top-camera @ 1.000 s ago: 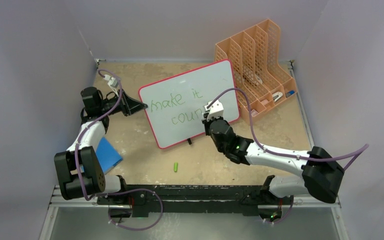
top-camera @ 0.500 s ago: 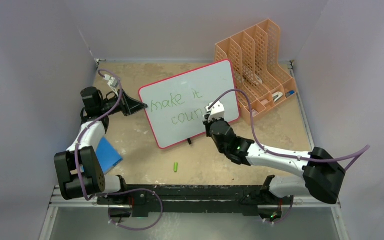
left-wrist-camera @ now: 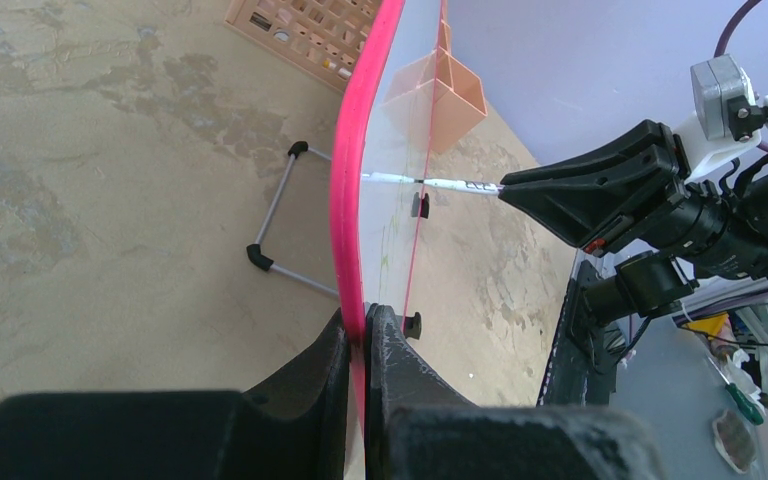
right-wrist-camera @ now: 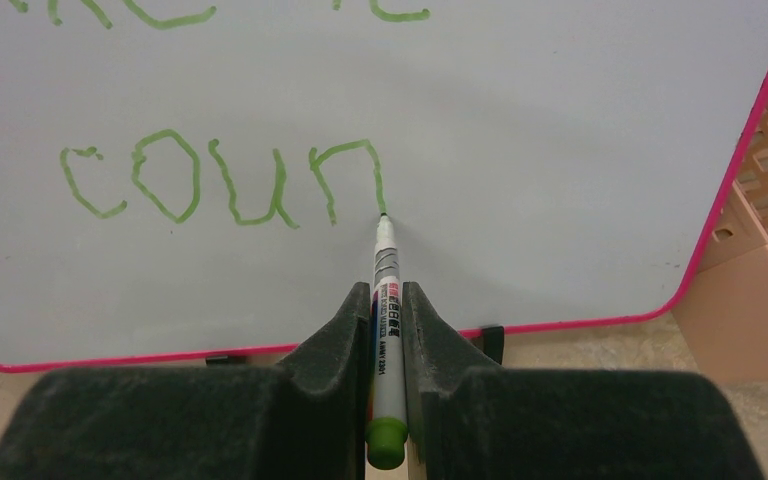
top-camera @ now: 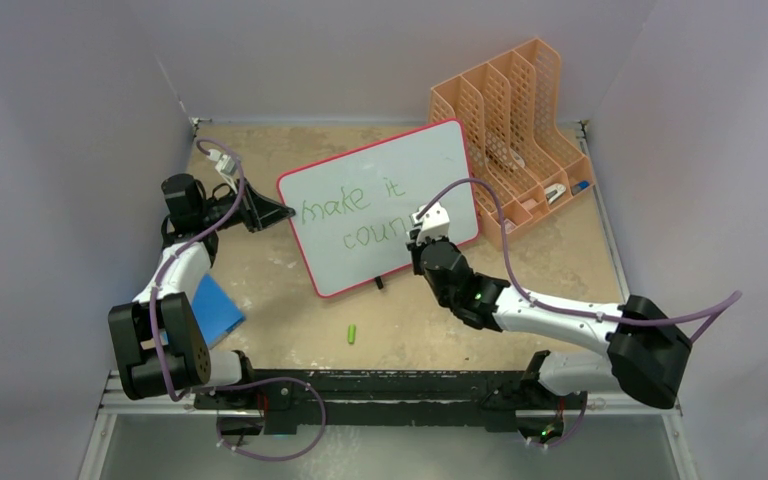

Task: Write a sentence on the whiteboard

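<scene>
I count one whiteboard [top-camera: 380, 205] on the counter [top-camera: 290, 300]. It carries one green sentence [top-camera: 355, 215] in two lines: two words on top and four letters, "coun", below. There is one marker [right-wrist-camera: 385, 250] and one small green cap [top-camera: 352, 333]. I see one orange file rack [top-camera: 520, 120], though I can't count its slots reliably from here. There is one blue pad [top-camera: 218, 305]. I have two arms, so two grippers: the left gripper [left-wrist-camera: 365, 335] and the right gripper [right-wrist-camera: 387, 300].
</scene>
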`<state>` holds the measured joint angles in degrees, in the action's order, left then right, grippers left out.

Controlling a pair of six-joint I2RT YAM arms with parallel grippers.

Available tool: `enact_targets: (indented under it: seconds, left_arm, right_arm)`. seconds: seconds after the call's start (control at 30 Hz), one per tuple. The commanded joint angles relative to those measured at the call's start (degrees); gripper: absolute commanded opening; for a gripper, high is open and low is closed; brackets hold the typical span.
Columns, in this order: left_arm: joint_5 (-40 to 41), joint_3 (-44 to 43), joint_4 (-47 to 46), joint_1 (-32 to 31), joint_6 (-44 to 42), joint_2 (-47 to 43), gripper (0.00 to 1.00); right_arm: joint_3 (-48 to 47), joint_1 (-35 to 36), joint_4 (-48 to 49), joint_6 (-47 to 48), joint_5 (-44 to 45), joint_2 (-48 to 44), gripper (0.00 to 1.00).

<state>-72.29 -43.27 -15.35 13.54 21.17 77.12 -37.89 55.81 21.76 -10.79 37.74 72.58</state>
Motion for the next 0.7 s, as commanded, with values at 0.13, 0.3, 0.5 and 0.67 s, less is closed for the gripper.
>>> enact_targets:
  seconds: [0.13,0.3,0.5,0.67]
  left_arm:
    - [0.49,-0.86,-0.03,-0.85,-2.98,-0.83,0.0]
    - [0.49,-0.86,0.06,-0.83,-2.98,-0.83,0.0]
    - [0.53,-0.86,0.15,-0.83,-3.09,-0.84,0.0]
    - [0.49,-0.86,0.15,-0.87,-3.06,-0.92,0.0]
  right_arm:
    - [-0.96,-0.2,-1.21,-0.65,-0.8,-5.25,0.0]
    - [-1.04,-0.39,-0.47,0.65,-1.06,-5.87,0.0]
    - [-1.05,-1.8,2.5,1.5,-0.74,-4.74,0.0]
    - [-1.37,-3.48,4.37,2.32,-1.69,-4.63,0.0]
